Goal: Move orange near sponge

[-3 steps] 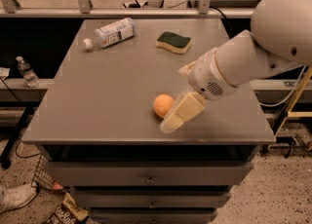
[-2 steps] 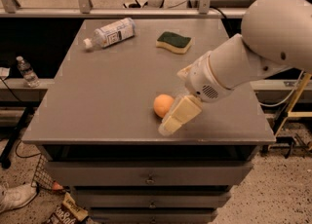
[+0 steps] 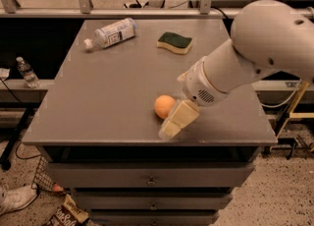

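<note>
The orange (image 3: pixel 164 106) is located toward 6 o'clock on the table (image 3: pixel 108 102), near the front edge. The gripper (image 3: pixel 174 121) is set just beside it, at its 4 o'clock; it is wide apart. The fruit should be fully enclosed before it is carried toward the sponge (image 3: pixel 175 42) at 1 o'clock. Counted on the table: one orange, one sponge, one bottle (image 3: pixel 110 33).

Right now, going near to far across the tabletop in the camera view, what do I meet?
Gripper at the table's front edge → orange just behind its tip → sponge far back. Bottle lies roughly level with the sponge, so left unplaced.
</note>
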`<state>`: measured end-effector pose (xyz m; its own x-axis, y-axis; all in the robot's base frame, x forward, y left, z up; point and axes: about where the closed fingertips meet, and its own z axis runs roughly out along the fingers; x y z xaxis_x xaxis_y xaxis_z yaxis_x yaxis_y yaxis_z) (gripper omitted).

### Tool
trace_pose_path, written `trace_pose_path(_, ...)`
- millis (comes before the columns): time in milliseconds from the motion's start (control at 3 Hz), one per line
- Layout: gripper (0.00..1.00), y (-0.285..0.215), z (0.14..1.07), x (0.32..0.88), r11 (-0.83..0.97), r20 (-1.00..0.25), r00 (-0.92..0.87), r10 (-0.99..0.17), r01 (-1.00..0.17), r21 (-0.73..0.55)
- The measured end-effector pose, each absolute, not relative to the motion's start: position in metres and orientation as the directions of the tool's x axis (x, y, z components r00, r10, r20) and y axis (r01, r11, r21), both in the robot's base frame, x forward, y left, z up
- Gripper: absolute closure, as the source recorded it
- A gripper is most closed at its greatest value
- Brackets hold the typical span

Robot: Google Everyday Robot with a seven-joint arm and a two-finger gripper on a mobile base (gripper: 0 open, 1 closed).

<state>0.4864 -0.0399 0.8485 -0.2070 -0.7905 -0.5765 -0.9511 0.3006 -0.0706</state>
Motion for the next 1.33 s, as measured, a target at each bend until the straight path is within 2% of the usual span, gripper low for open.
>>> trace_pose_path(333, 0.0, -0.0372, 0.8438, 0.4867, 0.296, -0.567, -0.209, -0.797, -0.953, -0.065)
trace_pose_path(667, 0.17, -0.0375, 0.8425, 0.4872, 0.298, -0.562, -0.209, -0.8, -0.952, -0.069)
trace_pose_path(1333, 0.64, -0.0385, 0.8449, 0.4897, 0.297, -0.557, -0.208, -0.804, -0.952, -0.074)
